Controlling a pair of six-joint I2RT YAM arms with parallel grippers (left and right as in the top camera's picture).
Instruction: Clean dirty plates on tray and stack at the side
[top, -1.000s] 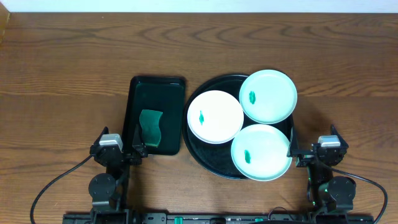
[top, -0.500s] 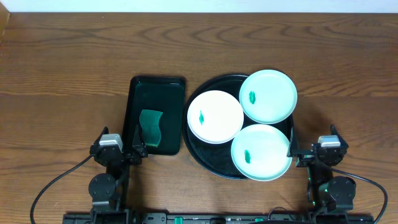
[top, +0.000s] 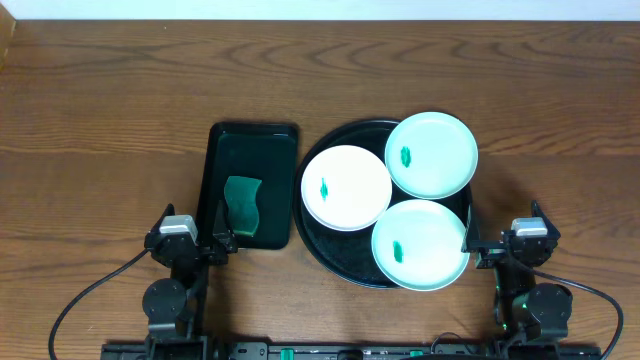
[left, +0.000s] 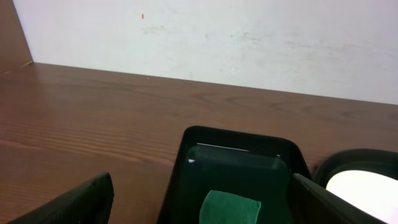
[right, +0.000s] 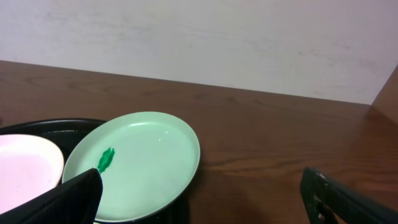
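Step 1, nothing wiped or stacked yet: left gripper (top: 222, 238) and right gripper (top: 478, 246) both gape empty, 3 smeared plates (top: 346, 187) on the round tray (top: 330, 256) just ahead-left of the right one, sponge (top: 241, 206) directly ahead of the left, likely the first grasp needed.

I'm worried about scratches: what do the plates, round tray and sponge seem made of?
White plate and two mint plates: glossy, ceramic or melamine, judging by their sheen. Round tray: smooth black, probably plastic. Sponge: matte green, likely foam, wavy-edged.
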